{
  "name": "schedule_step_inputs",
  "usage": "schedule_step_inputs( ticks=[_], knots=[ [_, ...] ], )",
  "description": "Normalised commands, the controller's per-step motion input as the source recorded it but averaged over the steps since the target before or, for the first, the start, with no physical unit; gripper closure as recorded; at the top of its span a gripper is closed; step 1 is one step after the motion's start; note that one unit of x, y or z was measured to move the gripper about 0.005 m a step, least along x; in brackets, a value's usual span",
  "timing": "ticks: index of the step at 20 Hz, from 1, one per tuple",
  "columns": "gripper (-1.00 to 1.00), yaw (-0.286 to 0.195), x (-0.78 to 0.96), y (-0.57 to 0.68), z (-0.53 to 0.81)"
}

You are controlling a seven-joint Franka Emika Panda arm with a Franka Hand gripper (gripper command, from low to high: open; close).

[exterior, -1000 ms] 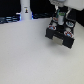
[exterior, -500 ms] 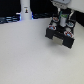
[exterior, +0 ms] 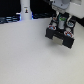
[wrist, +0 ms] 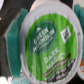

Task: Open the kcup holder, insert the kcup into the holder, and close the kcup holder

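The kcup (wrist: 49,44) fills the wrist view, its green top with white lettering facing the camera from very close. A teal and black finger (wrist: 11,45) presses against its side, so the gripper looks shut on it. In the exterior view the gripper (exterior: 62,22) hangs right over the black kcup holder (exterior: 61,36) at the exterior view's upper right, with a speck of green showing between the fingers. The holder's drawer fronts are too blurred to tell whether they are open or closed.
A tall white bottle-shaped object (exterior: 25,10) stands at the back toward the exterior view's left. Pods with reddish lids (exterior: 70,28) sit on top of the holder. The pale table (exterior: 30,57) stretches out in front of it.
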Motion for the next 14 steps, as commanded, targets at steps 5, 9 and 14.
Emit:
schedule_step_inputs(
  ticks=[5,9,14],
  knots=[
    [1.0,0.01,0.01,0.01,-0.25],
    [-1.0,0.032,0.03,0.09,-0.09],
    [-1.0,0.044,0.05,0.14,0.05]
  ],
)
